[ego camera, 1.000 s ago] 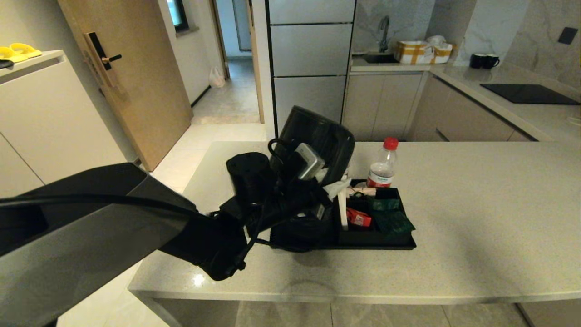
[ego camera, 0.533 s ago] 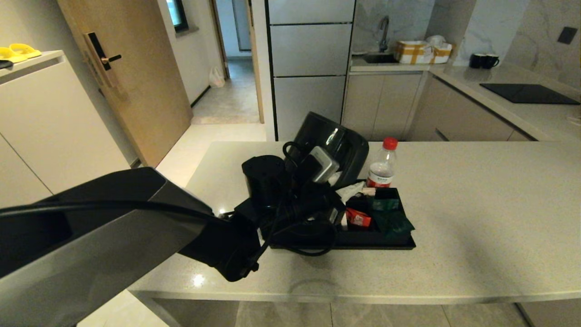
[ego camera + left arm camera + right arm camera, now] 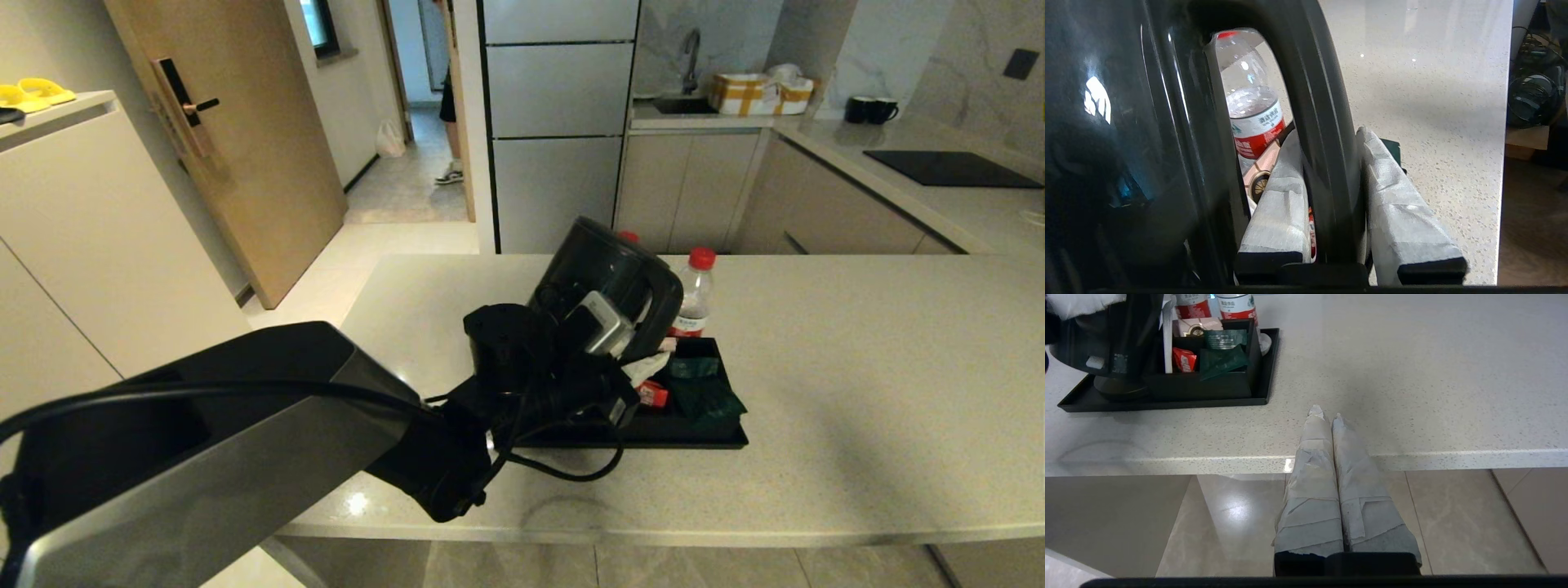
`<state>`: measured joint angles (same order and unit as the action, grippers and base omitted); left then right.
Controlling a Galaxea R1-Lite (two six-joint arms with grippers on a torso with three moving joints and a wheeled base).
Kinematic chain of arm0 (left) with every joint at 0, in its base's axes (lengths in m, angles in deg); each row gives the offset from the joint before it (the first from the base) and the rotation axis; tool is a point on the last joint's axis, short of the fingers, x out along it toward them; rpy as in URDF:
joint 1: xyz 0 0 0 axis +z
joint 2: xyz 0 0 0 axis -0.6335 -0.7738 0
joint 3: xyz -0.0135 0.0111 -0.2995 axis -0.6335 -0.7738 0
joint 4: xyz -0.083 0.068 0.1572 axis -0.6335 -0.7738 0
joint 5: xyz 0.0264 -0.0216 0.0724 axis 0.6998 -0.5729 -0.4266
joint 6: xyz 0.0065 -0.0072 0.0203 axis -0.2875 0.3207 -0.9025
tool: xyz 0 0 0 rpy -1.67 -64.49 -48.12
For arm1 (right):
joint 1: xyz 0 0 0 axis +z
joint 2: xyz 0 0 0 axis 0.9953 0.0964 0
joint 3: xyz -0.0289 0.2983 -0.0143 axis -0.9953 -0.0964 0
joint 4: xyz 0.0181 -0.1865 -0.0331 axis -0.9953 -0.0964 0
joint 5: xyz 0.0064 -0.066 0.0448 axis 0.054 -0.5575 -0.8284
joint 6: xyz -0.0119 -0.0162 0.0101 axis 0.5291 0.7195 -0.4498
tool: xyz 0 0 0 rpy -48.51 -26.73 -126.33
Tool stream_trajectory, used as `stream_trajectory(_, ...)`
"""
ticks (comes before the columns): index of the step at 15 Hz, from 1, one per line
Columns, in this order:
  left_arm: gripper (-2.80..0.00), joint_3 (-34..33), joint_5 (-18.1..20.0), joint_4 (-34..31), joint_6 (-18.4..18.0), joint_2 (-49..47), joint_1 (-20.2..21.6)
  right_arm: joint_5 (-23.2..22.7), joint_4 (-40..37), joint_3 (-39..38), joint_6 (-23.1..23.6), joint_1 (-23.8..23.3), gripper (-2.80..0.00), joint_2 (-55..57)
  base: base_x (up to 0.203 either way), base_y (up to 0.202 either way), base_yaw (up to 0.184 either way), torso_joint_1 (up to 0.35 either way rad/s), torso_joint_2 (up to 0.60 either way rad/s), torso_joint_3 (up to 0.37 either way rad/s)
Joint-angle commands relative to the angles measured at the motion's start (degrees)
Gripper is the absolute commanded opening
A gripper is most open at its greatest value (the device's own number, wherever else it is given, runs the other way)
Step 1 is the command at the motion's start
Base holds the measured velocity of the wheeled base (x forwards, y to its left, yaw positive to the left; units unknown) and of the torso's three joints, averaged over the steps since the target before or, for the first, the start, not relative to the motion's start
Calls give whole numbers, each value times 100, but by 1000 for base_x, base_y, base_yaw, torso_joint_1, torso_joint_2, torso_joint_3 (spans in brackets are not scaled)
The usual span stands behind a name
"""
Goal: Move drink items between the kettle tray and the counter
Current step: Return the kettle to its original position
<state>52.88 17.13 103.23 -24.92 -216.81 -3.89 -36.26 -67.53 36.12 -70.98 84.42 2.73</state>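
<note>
My left gripper (image 3: 635, 353) is shut on the side handle of the black kettle (image 3: 604, 265), one taped finger (image 3: 1278, 196) inside the handle loop and one outside. The kettle hangs tilted over the left half of the black kettle tray (image 3: 702, 439), its bottom just above the round base (image 3: 1120, 387). A water bottle (image 3: 692, 298) with a red cap stands at the tray's far side, and the red cap of a second bottle (image 3: 628, 237) peeks out behind the kettle. My right gripper (image 3: 1327, 413) is shut and empty over the front edge of the counter (image 3: 857, 392).
Red and green sachets (image 3: 694, 392) fill the tray's boxed section. A black cable loop (image 3: 571, 469) droops from my left wrist onto the counter in front of the tray. A person's legs (image 3: 449, 122) show in the far doorway. The cooktop counter (image 3: 951, 167) lies back right.
My left arm has carried the tilted kettle to the right and lower over the tray, now hiding part of the bottle. A person has appeared in the doorway.
</note>
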Motion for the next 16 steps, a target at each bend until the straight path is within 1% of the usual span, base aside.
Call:
stream_trajectory(1, -280, -59, -27, 48, -3, -139, -17, 2, -1, 0, -1, -4, -280, -9, 0, 0, 0, 0, 0, 0)
stream_trajectory(3, -280, -187, -237, 117, -9, -151, -23, 2, -1, 0, -1, -4, -280, -9, 0, 0, 0, 0, 0, 0)
stream_trajectory(4, -280, -187, -237, 117, -9, -151, -23, 2, -1, 0, -1, -4, -280, -9, 0, 0, 0, 0, 0, 0)
stream_trajectory(7, -280, -441, -430, 319, -1, -81, 56, 2, -1, 0, -1, -4, -280, -9, 0, 0, 0, 0, 0, 0)
stream_trajectory(8, -280, -442, -431, 319, -1, -81, 56, 2, -1, 0, -1, -4, -280, -9, 0, 0, 0, 0, 0, 0)
stream_trajectory(9, -280, -442, -630, 388, -1, -49, 122, 2, -1, 0, -1, -4, -280, -9, 0, 0, 0, 0, 0, 0)
stream_trajectory(10, -280, -442, -677, 416, -1, -37, 144, 2, -1, 0, -1, -4, -280, -9, 0, 0, 0, 0, 0, 0)
stream_trajectory(12, -280, -444, -677, 416, 5, -34, 148, 2, -1, 0, -1, -4, -280, -9, 0, 0, 0, 0, 0, 0)
stream_trajectory(13, -280, -486, -677, 416, 55, 32, 288, 2, -1, 0, -1, -4, -280, -9, 0, 0, 0, 0, 0, 0)
stream_trajectory(14, -280, -521, -677, 416, 87, 60, 329, 2, -1, 0, -1, -4, -280, -9, 0, 0, 0, 0, 0, 0)
stream_trajectory(16, -280, -521, -677, 416, 87, 60, 329, 2, -1, 0, -1, -4, -280, -9, 0, 0, 0, 0, 0, 0)
